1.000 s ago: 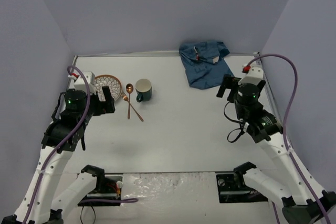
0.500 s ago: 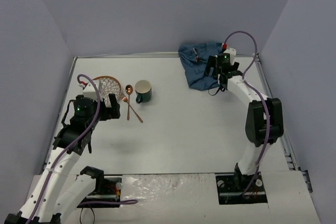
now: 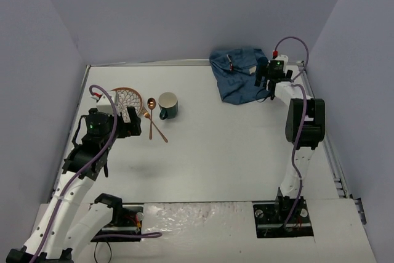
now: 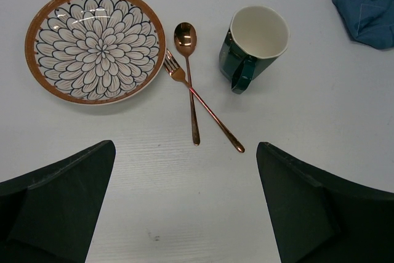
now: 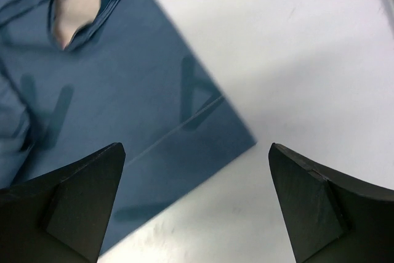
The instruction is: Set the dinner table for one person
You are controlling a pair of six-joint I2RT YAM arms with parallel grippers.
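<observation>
On the white dinner table (image 3: pixel 221 152) a flower-patterned plate (image 4: pixel 95 44) lies at the far left. To its right a copper spoon (image 4: pixel 186 72) and fork (image 4: pixel 203 106) cross each other, beside a dark green mug (image 4: pixel 255 44) with a white inside. My left gripper (image 4: pixel 184 149) hovers open to the near left of the cutlery handles, holding nothing. A crumpled blue cloth mat (image 3: pixel 237 75) lies at the far right. My right gripper (image 5: pixel 197 149) is open over the mat's near right corner (image 5: pixel 203 127), empty.
Purple walls close in the table on three sides. A thin metal strip (image 3: pixel 329 152) runs along the right edge. The right arm (image 3: pixel 301 121) stretches straight out toward the far right corner.
The right arm has stretched out from mid-right of the table to the far right, reaching the mat's corner. The left gripper has shifted slightly nearer and right. Both stayed open.
</observation>
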